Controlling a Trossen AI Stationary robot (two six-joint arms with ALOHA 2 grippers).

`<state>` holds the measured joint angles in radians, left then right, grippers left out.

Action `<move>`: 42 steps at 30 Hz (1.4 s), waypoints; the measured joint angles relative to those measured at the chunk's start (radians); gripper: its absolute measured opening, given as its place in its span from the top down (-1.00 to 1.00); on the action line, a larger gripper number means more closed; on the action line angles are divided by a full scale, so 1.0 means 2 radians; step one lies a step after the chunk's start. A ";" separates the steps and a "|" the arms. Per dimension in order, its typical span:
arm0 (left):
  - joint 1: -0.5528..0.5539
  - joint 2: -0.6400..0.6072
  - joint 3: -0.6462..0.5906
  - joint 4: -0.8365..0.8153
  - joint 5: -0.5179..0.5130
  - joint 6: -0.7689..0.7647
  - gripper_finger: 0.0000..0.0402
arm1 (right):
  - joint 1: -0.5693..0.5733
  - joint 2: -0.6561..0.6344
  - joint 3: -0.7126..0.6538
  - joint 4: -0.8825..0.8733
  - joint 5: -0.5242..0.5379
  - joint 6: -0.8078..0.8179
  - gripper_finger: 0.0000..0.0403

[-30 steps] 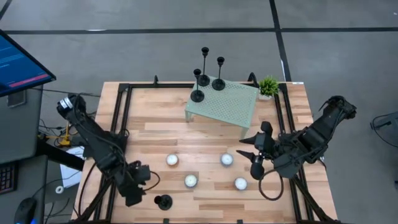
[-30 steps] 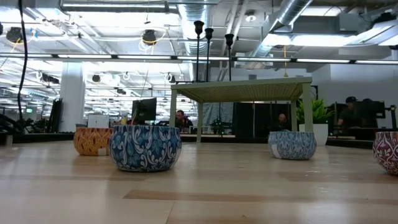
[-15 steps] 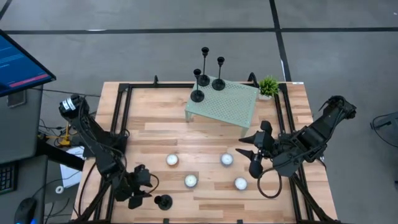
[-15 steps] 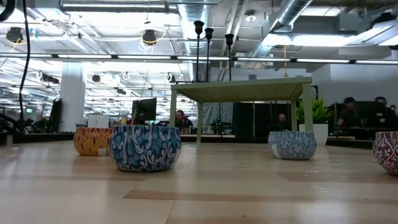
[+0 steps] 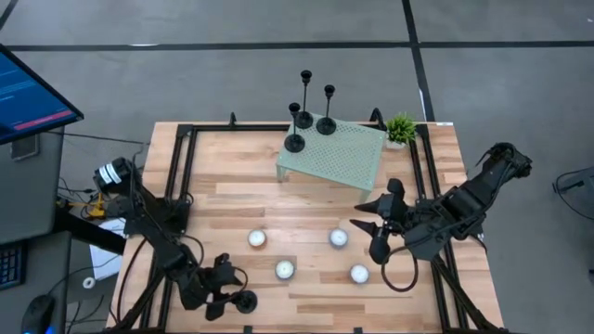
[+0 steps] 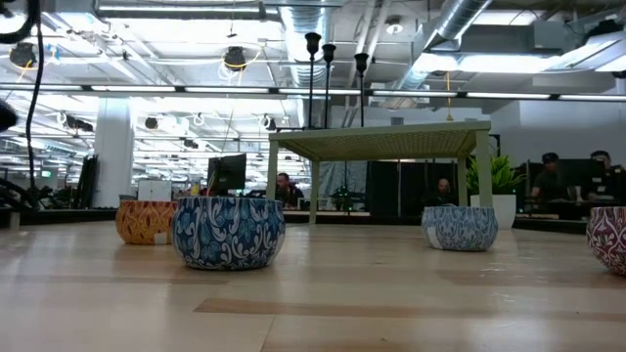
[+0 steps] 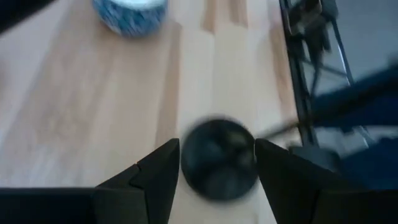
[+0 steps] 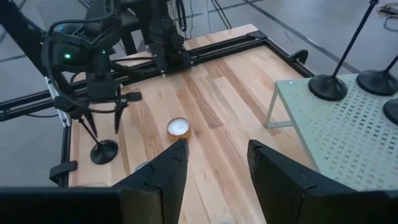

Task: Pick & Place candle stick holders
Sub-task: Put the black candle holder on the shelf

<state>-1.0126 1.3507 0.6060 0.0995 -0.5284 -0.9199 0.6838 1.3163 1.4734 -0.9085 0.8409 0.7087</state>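
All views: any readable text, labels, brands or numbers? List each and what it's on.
None can be read.
Monitor beside the table, high view: coloured bars on the screen, any text too small to read.
Patterned candle tins, low view: ornament only, no lettering.
Candle stick holders, green stand, left gripper and right gripper: no markings visible.

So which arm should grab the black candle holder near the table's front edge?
The left. Its gripper hangs right beside that candle holder with fingers open; the right gripper is far across the table.
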 joint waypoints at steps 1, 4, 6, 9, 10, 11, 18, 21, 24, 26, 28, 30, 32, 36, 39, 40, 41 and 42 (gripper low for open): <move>0.000 0.004 0.000 0.007 -0.014 0.000 -0.04 | 0.000 0.000 0.000 0.000 -0.002 0.000 0.21; 0.000 0.015 0.000 0.036 -0.037 0.000 -0.04 | 0.000 0.000 0.000 0.002 -0.003 0.000 0.22; 0.000 0.021 0.000 0.050 -0.036 0.000 -0.04 | 0.000 0.000 0.000 0.002 -0.003 0.000 0.24; 0.000 0.025 0.000 0.064 0.001 0.000 -0.04 | 0.000 0.000 0.000 0.002 -0.004 -0.001 0.24; -0.001 0.025 0.000 0.063 0.019 0.000 -0.04 | 0.000 0.000 0.000 0.002 -0.004 -0.001 0.24; -0.001 0.025 0.000 0.061 0.037 0.002 -0.04 | 0.000 0.000 0.000 0.002 -0.005 -0.003 0.24; 0.003 0.025 0.000 0.047 0.055 0.026 -0.04 | 0.002 0.000 0.000 0.002 -0.016 -0.004 0.24; 0.004 0.025 0.000 0.046 0.058 0.024 -0.04 | 0.002 0.000 0.000 0.002 -0.019 -0.004 0.25; 0.002 0.025 0.000 0.047 0.070 0.022 -0.04 | 0.005 0.000 0.000 0.002 -0.020 -0.004 0.27; 0.002 0.025 0.000 0.056 0.078 0.021 -0.04 | 0.005 0.000 0.000 0.003 -0.021 -0.002 0.27; 0.002 0.025 0.000 0.066 0.080 0.020 -0.04 | 0.006 0.000 0.000 0.005 -0.023 0.002 0.27; 0.002 0.025 0.000 0.072 0.079 0.020 -0.04 | 0.008 0.000 0.000 0.008 -0.023 0.002 0.27; 0.002 0.025 0.000 0.077 0.067 0.021 -0.04 | 0.009 0.000 0.000 0.008 -0.024 0.004 0.27; 0.002 0.025 0.000 0.078 0.029 0.025 -0.04 | 0.009 0.000 0.000 0.011 -0.027 0.004 0.27; 0.002 0.025 0.000 0.078 -0.001 0.026 -0.04 | 0.009 0.000 0.000 0.010 -0.027 0.004 0.27; 0.002 0.025 0.000 0.079 -0.006 0.026 -0.04 | 0.009 0.000 0.000 0.010 -0.027 0.004 0.27; 0.002 0.025 0.000 0.080 -0.008 0.025 -0.04 | 0.009 0.000 0.000 0.010 -0.027 0.004 0.27; 0.002 0.025 0.000 0.082 -0.008 0.025 -0.04 | 0.009 0.000 0.000 0.010 -0.027 0.004 0.27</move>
<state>-1.0084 1.3998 0.6060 0.2635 -0.5449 -0.8702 0.7010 1.3159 1.4734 -0.8876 0.7864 0.7162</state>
